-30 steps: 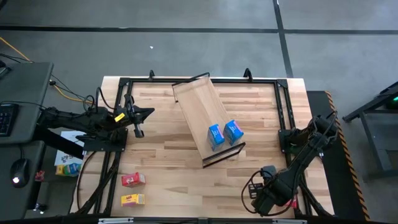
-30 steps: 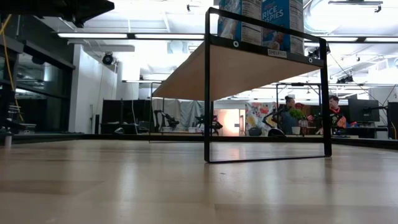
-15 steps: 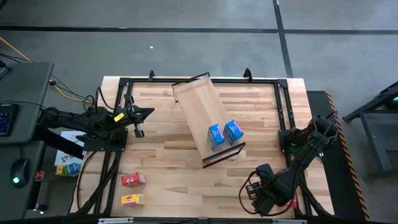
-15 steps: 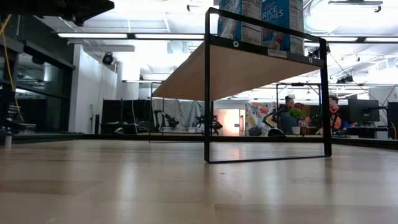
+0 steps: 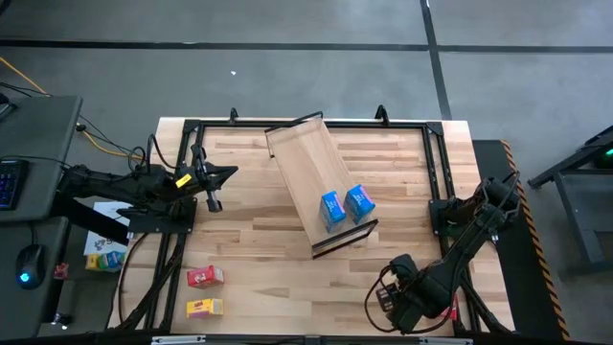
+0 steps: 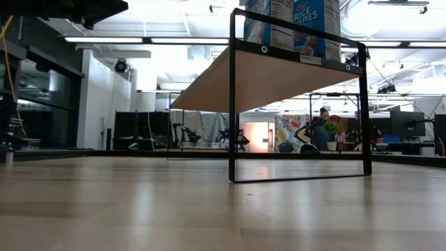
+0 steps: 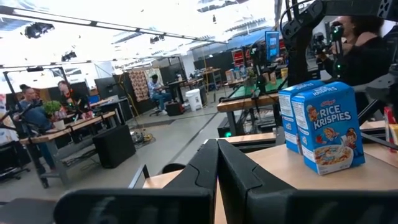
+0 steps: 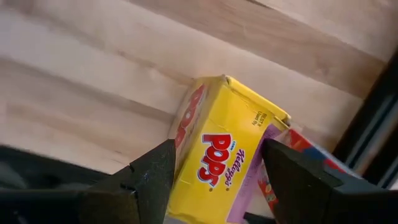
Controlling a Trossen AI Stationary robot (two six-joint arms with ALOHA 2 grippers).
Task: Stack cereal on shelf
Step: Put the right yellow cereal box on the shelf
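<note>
The shelf (image 5: 308,177) stands slantwise at the middle of the table, with two blue cereal boxes (image 5: 345,205) upright on its near end; they also show in the low view (image 6: 298,17) and the left wrist view (image 7: 323,127). A red box (image 5: 204,277) and a yellow box (image 5: 203,307) lie near the table's near-left corner. My right gripper (image 8: 217,149) is at the near-right corner, pointing down, at a yellow Pops box (image 8: 227,158). A red box (image 8: 281,177) lies on the table near it. My left gripper (image 7: 217,165) is shut, hovering at the left side. My right gripper comes from above, pointing down, and its two fingers (image 8: 155,177) flank the long sides of the yellow Pops box (image 8: 186,124). I cannot tell whether the fingers touch it.
A dark metal frame (image 5: 436,163) runs around the table's far, left and right sides. The right arm (image 5: 469,235) covers the near-right corner. Bare tabletop (image 5: 278,278) lies between the shelf and the near-left boxes. People sit in the room beyond the table (image 6: 324,125).
The right arm's wrist has shifted a little toward the table's left along the near edge. The left arm, the shelf and the other boxes have kept still.
</note>
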